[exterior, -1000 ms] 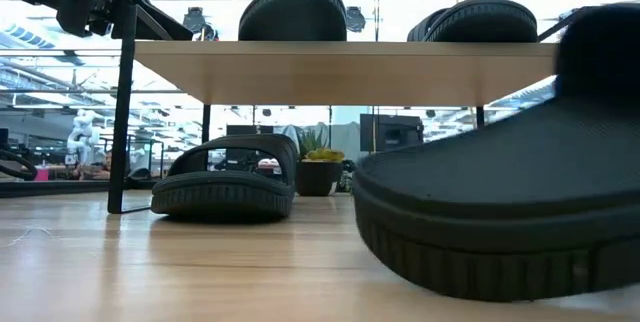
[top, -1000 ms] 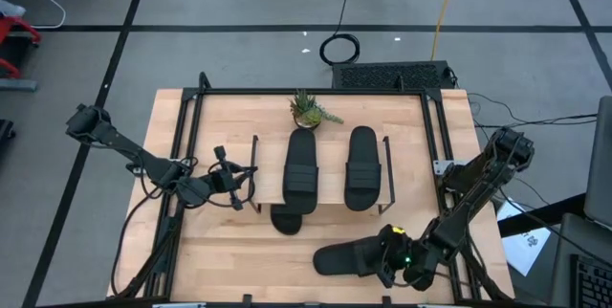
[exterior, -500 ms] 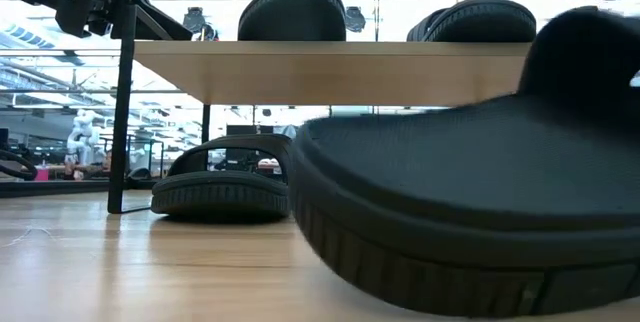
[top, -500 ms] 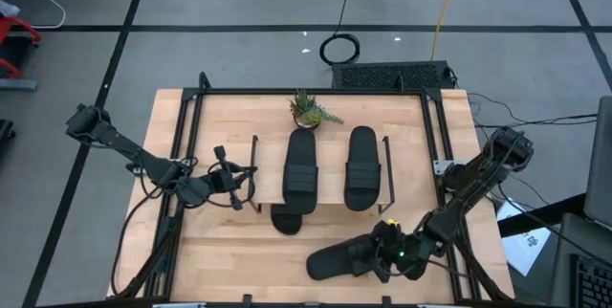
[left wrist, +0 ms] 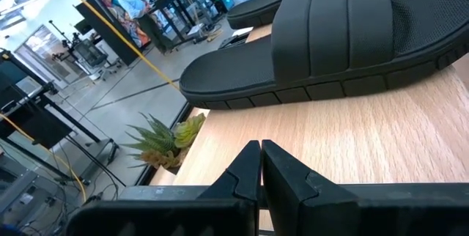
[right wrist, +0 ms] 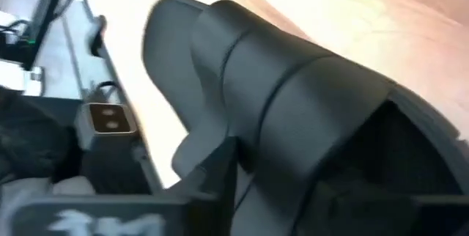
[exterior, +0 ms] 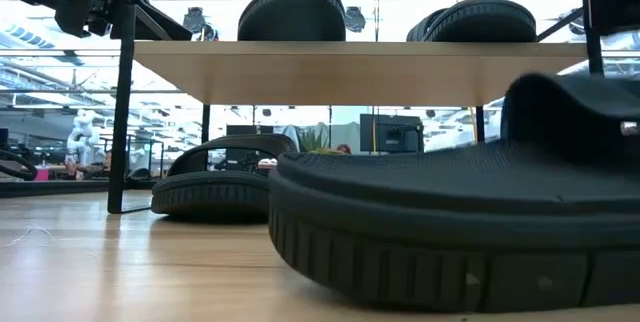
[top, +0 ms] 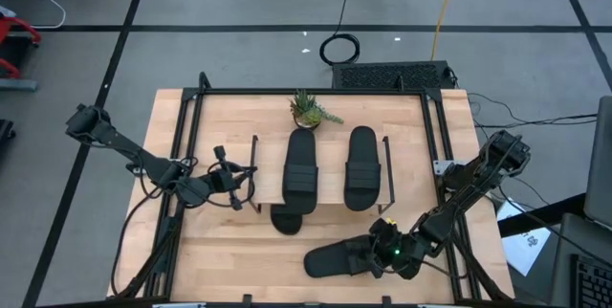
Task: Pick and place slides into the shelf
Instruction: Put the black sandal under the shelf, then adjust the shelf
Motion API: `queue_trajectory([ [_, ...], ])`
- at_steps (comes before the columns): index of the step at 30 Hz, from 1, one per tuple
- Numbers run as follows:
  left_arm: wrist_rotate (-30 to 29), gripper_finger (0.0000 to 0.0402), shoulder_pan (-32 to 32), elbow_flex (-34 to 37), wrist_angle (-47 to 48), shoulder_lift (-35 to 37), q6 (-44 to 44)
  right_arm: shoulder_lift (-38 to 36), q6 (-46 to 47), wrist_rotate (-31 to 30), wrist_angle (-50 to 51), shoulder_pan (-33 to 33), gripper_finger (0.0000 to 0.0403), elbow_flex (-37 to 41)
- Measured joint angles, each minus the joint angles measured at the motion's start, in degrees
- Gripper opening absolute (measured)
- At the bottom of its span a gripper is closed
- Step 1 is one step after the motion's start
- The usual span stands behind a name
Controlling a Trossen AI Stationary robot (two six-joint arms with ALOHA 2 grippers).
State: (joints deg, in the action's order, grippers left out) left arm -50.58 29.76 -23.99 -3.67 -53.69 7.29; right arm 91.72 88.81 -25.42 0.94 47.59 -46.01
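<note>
Small potted plant (top: 311,110) at table's (top: 220,251) far edge (spiky green leaves)

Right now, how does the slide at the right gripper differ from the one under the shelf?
The slide at the right gripper lies crosswise on the open tabletop near the front edge; the slide under the shelf lies lengthwise, mostly hidden beneath the shelf board. The right gripper has its jaws on the first one's strap; nothing touches the second. Both are matching black slides resting sole-down on the table.
</note>
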Motion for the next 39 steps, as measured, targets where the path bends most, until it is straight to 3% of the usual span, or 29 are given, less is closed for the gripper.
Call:
queue_trajectory([
  [4,3.29,0.0024,0.65,-0.1,1.21,0.07,0.27,0.37,1.33,1.12,0.14,-0.53,0.0182,0.02],
  [9,17.39,0.0024,2.59,-0.26,-0.02,0.15,2.04,0.46,0.63,0.04,0.43,-0.55,0.0277,0.05],
  [14,27.61,0.0024,4.32,-0.02,-4.27,0.02,5.76,0.46,-0.22,-0.12,0.8,-0.55,0.0313,0.05],
  [16,26.72,0.0024,5.45,0.04,-5.36,-0.09,7.35,0.46,-0.97,-0.15,0.82,-0.55,0.0313,0.05],
  [25,9.78,0.0024,8.13,0.09,-4.6,0.0,8.29,0.44,-1.46,-2.06,0.62,-0.5,0.03,0.05],
  [39,6.86,0.0024,2.76,0.0,-0.54,0.09,6.36,0.42,-1.18,-4.12,0.57,-0.5,0.0287,0.03],
])
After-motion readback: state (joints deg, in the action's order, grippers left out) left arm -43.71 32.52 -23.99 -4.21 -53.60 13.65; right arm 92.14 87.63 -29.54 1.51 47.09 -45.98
